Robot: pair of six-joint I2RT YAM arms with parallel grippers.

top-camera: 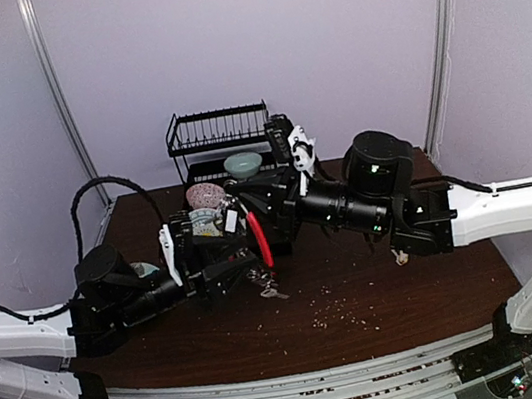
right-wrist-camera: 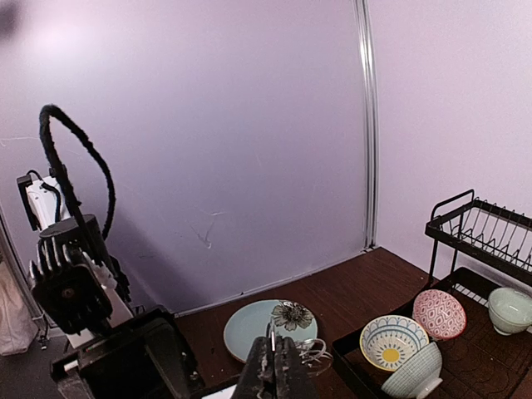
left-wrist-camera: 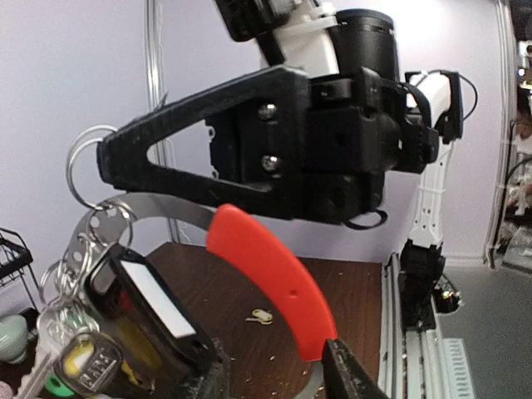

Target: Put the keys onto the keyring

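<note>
The keyring (left-wrist-camera: 266, 274) shows red; the plate (right-wrist-camera: 245, 332) pale blue, flowered.

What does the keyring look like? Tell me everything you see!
The keyring has a curved red strap on a thin silvery metal band, with wire rings at one end. The right gripper has its black fingers shut on one ring, holding it over the brown table. Its tagged keys, yellow and green, hang below. The strap's other end sits between the parted fingers of the left gripper.

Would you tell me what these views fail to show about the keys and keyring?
Top view: metal ring of the keyring lost among dark wrists.
Left wrist: key bunch blurred, cropped at the corner.
Left wrist: loose key too small.
Right wrist: right tool hides whether it pinches the ring.
</note>
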